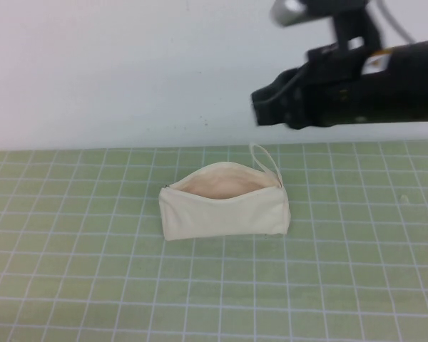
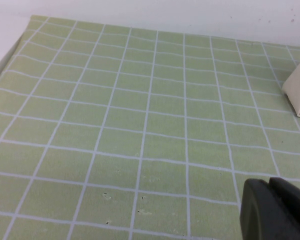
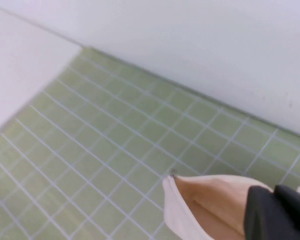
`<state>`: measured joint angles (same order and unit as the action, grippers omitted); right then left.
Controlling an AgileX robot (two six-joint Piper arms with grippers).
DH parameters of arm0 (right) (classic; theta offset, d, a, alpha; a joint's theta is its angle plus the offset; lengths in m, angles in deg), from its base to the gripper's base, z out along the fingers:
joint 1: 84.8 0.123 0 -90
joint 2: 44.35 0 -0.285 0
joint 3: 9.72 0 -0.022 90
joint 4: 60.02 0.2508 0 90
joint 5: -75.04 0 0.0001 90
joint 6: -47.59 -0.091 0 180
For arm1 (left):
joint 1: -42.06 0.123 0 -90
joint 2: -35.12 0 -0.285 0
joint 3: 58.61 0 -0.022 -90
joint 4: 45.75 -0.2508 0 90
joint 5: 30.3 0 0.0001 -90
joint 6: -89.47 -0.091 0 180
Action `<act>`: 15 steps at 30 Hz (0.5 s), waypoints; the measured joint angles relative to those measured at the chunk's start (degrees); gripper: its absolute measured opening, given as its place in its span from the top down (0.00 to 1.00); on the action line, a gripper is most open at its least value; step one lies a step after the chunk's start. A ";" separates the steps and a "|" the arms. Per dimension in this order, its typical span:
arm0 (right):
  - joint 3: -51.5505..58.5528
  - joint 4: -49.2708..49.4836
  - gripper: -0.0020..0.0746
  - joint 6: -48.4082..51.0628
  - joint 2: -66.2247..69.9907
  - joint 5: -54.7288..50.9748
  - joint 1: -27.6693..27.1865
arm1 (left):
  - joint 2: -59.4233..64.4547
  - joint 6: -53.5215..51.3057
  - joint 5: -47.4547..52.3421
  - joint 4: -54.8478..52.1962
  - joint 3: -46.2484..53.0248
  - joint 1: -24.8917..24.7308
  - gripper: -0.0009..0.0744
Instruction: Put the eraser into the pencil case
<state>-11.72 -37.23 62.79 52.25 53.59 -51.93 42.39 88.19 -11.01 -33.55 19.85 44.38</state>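
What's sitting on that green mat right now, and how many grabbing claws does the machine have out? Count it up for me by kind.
Pouches: 1, the cream pencil case, unzipped, on the green mat.
Erasers: 0 in sight.
Pincers: 2, the right pincer above the case's mouth and the left pincer low over bare mat, away from the case.
Total: 3.
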 joint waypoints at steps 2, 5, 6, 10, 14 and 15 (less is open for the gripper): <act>3.07 0.40 0.96 0.00 -5.52 0.13 0.00 | 0.00 0.00 0.00 0.00 0.00 0.00 0.99; 9.54 0.64 0.97 0.00 -13.81 1.05 0.12 | 0.00 0.00 0.00 0.00 0.00 0.00 0.99; 11.75 0.64 0.97 0.00 -16.84 1.72 0.24 | 0.00 0.00 0.00 0.00 0.00 0.00 0.99; 22.81 0.64 0.97 0.39 -27.92 3.60 0.56 | 0.00 0.00 0.00 0.00 0.00 0.00 0.99; 30.94 0.64 0.97 1.63 -37.61 3.86 0.56 | 0.00 0.00 0.00 0.00 0.00 0.00 0.99; 32.57 0.64 0.97 1.94 -39.23 3.48 0.56 | 0.00 0.00 0.00 0.00 0.00 0.00 0.99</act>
<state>20.85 -36.59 64.73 13.02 57.07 -51.36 42.39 88.19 -11.01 -33.55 19.85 44.38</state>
